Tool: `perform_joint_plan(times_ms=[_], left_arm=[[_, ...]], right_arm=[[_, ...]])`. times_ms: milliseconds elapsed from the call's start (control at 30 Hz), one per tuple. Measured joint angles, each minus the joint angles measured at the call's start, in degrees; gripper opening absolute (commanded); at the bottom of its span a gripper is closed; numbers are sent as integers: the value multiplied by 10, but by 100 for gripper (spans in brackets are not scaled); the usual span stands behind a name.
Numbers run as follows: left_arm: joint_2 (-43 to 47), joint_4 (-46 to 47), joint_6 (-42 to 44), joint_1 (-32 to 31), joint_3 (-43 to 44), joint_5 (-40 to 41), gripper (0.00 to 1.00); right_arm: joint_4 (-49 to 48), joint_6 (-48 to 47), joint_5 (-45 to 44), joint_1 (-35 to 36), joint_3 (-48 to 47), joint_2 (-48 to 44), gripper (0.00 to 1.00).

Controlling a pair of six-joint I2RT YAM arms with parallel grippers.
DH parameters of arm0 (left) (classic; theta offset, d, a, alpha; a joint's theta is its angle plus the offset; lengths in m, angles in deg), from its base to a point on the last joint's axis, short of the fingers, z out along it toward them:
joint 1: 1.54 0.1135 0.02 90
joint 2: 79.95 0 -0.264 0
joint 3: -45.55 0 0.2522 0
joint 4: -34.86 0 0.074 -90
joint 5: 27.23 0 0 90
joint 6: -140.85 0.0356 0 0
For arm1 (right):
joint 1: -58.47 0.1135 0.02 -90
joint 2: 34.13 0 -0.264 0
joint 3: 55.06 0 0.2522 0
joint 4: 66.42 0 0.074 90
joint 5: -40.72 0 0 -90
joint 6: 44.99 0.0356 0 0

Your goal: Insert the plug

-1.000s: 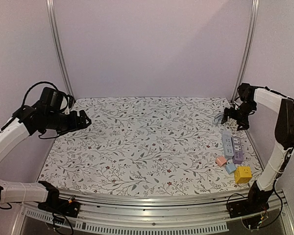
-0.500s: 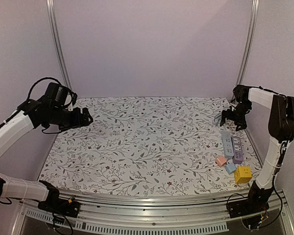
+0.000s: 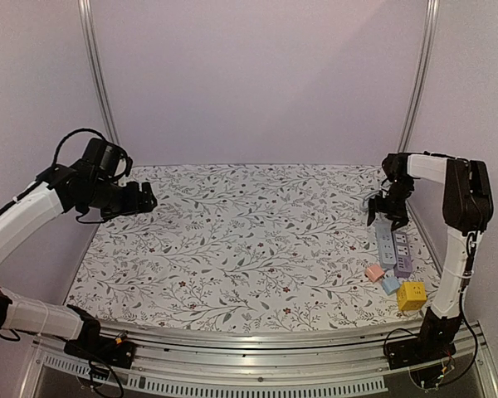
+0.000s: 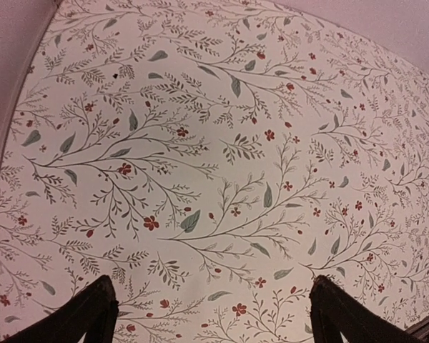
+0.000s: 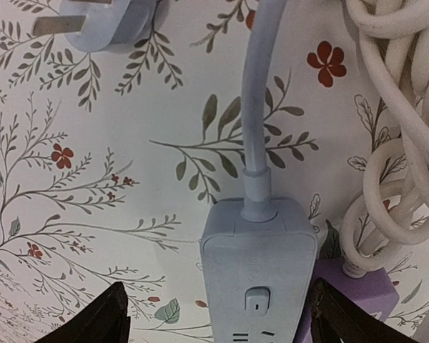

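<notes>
Early stage, I judge: the plug (image 5: 104,21), pale blue moulded plastic with a flat metal prong, lies loose on the floral cloth (image 4: 200,143) at far right, just beyond the pale blue power strip (image 5: 261,264) and not yet picked up. Right gripper (image 3: 384,209) hangs over the strip's cable end, fingers apart and empty, flanking the boxy, round-cornered casing; left gripper (image 4: 211,314) is spread wide, holding nothing, over the left cloth. Next move likely calls for lowering onto the strip's casing and pinching its flanks, clear of the smooth round cable (image 5: 257,93) and the coiled white cord (image 5: 393,107).
</notes>
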Motion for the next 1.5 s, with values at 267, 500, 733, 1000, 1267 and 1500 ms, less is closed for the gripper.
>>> perform_joint_plan(times_ms=[267, 500, 733, 1000, 1267, 1500], left_arm=[[-6, 1, 0, 0, -2, 12, 93], [-7, 2, 1, 0, -16, 16, 93], [-10, 2, 9, 0, -16, 18, 93], [-20, 1, 19, 0, -14, 24, 93], [-32, 0, 26, 0, 3, 27, 92], [-31, 0, 28, 0, 17, 27, 92]], right_arm=[[13, 0, -21, 5, -11, 31, 72], [25, 2, -51, 12, -25, 50, 65], [33, 3, -78, 24, -42, 71, 54], [39, 6, -92, 29, -48, 73, 31], [53, 7, -99, 33, -93, 73, 22], [72, 5, -99, 32, -188, 76, 19]])
